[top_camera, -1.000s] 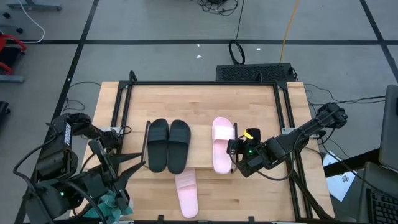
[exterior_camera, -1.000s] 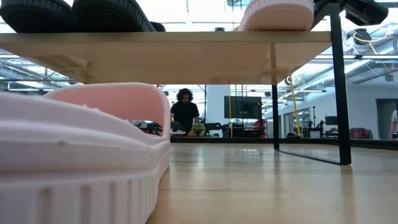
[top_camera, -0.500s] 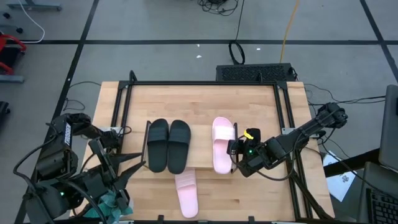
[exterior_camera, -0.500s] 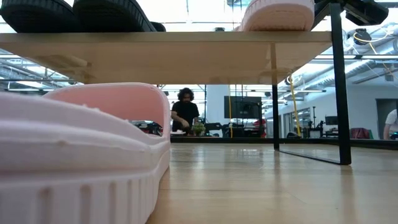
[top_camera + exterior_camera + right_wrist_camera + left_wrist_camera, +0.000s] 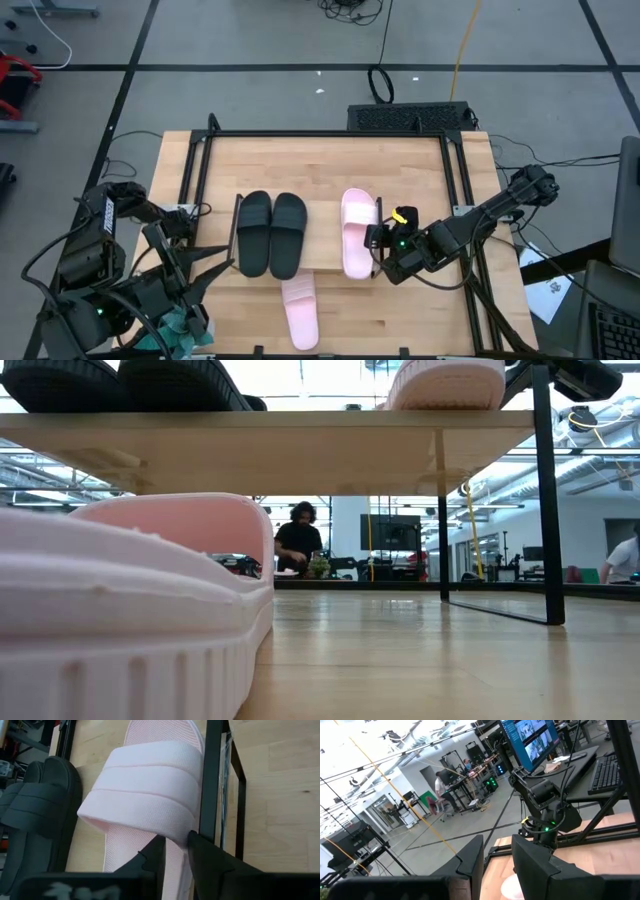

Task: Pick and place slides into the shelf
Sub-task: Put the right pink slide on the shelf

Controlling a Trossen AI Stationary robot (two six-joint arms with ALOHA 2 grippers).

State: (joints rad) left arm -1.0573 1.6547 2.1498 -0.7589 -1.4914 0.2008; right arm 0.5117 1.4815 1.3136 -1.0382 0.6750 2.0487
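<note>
Slides on the shelf, wooden tabletop beneath, gray floor around.

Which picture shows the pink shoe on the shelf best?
The right wrist view: the pink slide on the shelf fills it, strap clear. The high view shows it small from above; the low view only its sole edge.
</note>
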